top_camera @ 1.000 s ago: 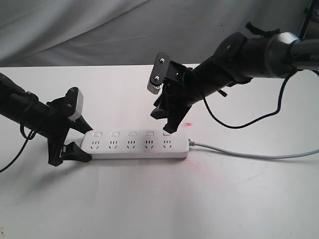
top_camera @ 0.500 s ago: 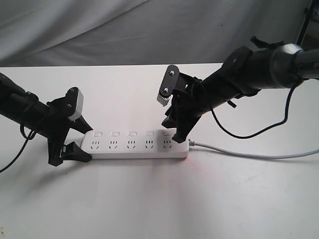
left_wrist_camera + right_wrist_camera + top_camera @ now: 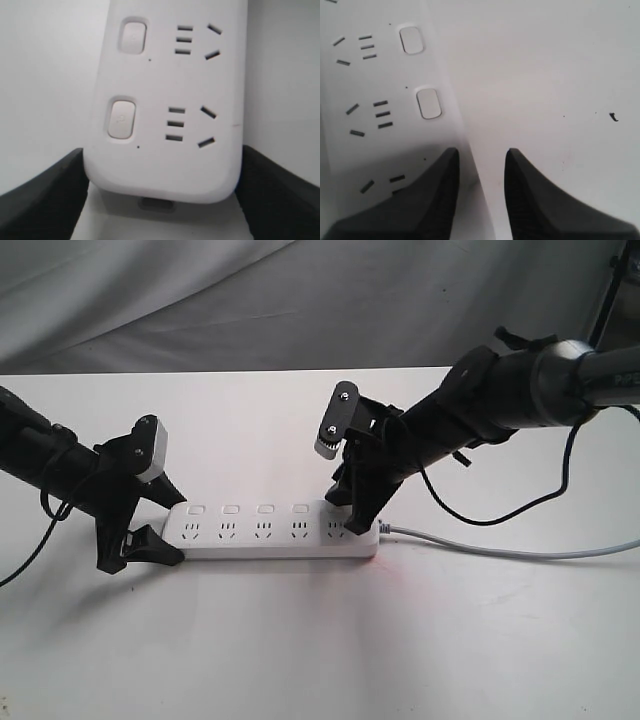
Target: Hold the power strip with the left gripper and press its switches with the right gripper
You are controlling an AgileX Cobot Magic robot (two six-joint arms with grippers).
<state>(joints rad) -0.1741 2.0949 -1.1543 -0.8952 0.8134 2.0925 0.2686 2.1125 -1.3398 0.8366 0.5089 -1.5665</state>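
We see the power strip [image 3: 270, 530] lying flat on the white table [image 3: 320, 640], a little left of the middle of the exterior view. Its long side runs left to right, and its grey cable [image 3: 500, 548] trails off from its right end toward the right edge of the frame. The left gripper [image 3: 172, 530] comes in from the left edge and straddles the strip's left end. In the left wrist view its two black fingers [image 3: 45, 200] sit against the two long sides of that rounded end, so the claw is closed across the strip's width and grips it. The right gripper [image 3: 350, 512], with its grey two-screw plate [image 3: 338, 418], slants down from the upper right onto the strip's right end, by the cable. Four of the switches [image 3: 264, 509] show in a row along the strip's far edge, and the one nearest the cable is hidden under this gripper. In the right wrist view its fingertips [image 3: 440, 190] stand only a narrow gap apart and hold nothing. One tip lies over the strip's top face in line with the row of switches, and the other lies over bare table just beyond the strip's edge. We cannot tell whether the tip on the strip is pressing the hidden switch. Grey cloth [image 3: 300, 300] fills the top of the frame behind the table.
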